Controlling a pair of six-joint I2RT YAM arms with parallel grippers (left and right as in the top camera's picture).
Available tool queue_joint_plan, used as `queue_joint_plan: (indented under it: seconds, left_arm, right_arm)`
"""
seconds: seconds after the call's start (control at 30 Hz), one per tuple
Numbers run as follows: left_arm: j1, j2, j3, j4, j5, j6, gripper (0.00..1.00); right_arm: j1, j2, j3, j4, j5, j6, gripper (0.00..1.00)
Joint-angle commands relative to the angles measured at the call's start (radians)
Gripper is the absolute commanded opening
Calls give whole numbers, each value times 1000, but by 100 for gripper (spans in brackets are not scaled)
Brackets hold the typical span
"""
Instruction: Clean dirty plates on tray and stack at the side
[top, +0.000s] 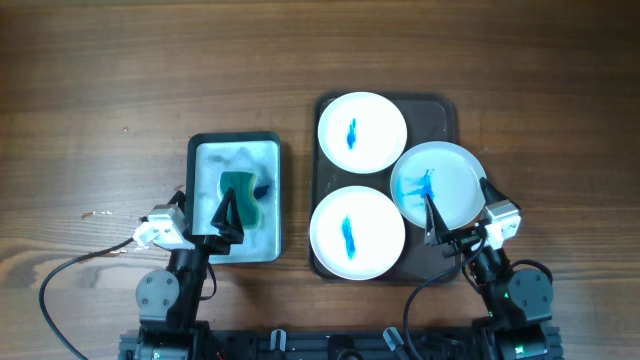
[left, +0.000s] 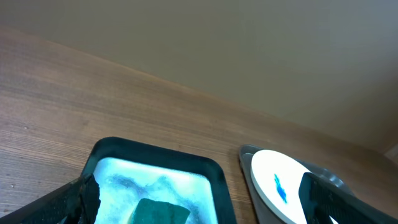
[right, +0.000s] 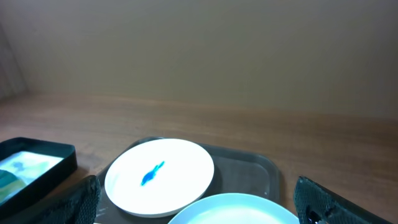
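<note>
Left gripper (top: 228, 212) is held spread open above the green sponge (top: 240, 185) in the foamy basin (top: 200, 150). Right gripper (top: 457, 195) is spread open, straddling the smeared plate (top: 450, 165), which overhangs the right edge of the tray (top: 440, 103). A far plate (top: 362, 132) and a near plate (top: 357, 232), both stained, are recorded flat on it.

Left of the tray (top: 436, 113), the left arm (top: 175, 290) has round black joint housings, a white wrist block (top: 160, 232), tapering black fingers (top: 226, 215) and a thin black cable (top: 70, 263) looping outward. The right arm (top: 520, 295), below the tray's right corner, looks the same, with what may be a small green light.
</note>
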Motion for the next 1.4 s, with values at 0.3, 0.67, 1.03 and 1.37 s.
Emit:
queue_joint_plan:
  seconds: [0.3,0.67,1.03,1.37]
  left_arm:
    - [-5,8,73,52,88,-175,100]
    - [-5,494,680,-381,51,-148,100]
    - [-5,1011,1191,-869,96,-114,100]
    - [-6,1218,1188,-993,137,-120,100]
  right_arm:
    - [3,9,169,48,-106,-3,100]
    - [3,505,871,-451,-166,-69,100]
    - [3,962,1218,-856,-363,60,100]
    - [3,1153,1102,-1034,-286,69,91]
